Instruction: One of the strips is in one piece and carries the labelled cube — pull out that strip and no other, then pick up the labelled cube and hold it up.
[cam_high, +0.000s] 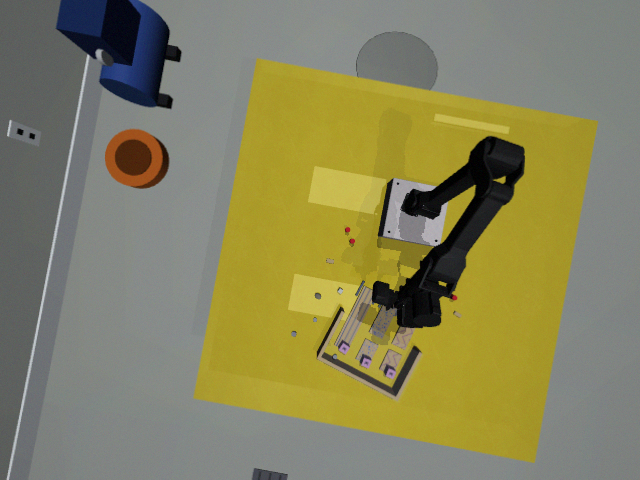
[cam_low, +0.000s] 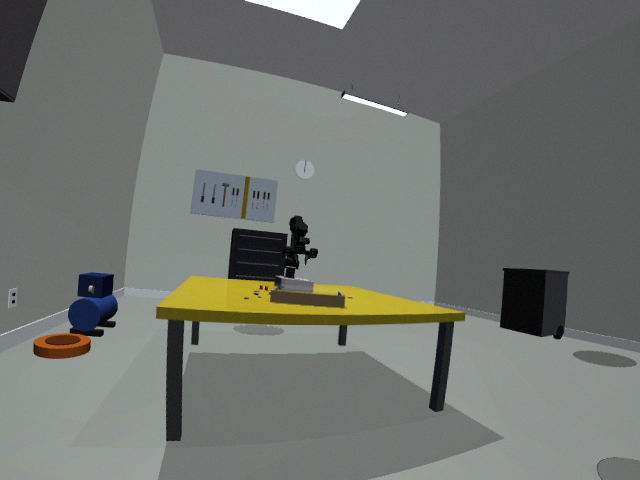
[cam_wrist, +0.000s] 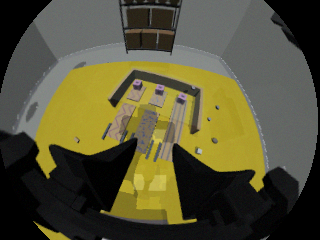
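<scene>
The striped strip (cam_high: 353, 316) (cam_wrist: 175, 125) looks like one piece, with a pink cube (cam_high: 343, 347) (cam_wrist: 182, 98) at its far end. The speckled strip (cam_high: 383, 321) (cam_wrist: 146, 131) is parted from a short speckled piece (cam_high: 368, 347) (cam_wrist: 157, 99) bearing a second pink cube (cam_high: 366, 361) (cam_wrist: 160, 89). The zigzag strip (cam_high: 403, 337) (cam_wrist: 121, 121) is likewise parted from its short piece, which bears a third cube (cam_high: 390, 372) (cam_wrist: 137, 84). The cubes' labels are unreadable. My gripper (cam_wrist: 155, 144) is partly open and empty, above the strips' near ends.
A low tan wall (cam_high: 356, 374) (cam_low: 307, 297) encloses the strips' far end and sides. Thin dark bars (cam_wrist: 106, 131) stand by the near ends. Red balls (cam_high: 347, 229) and small pebbles (cam_high: 317, 296) (cam_wrist: 214, 140) lie around.
</scene>
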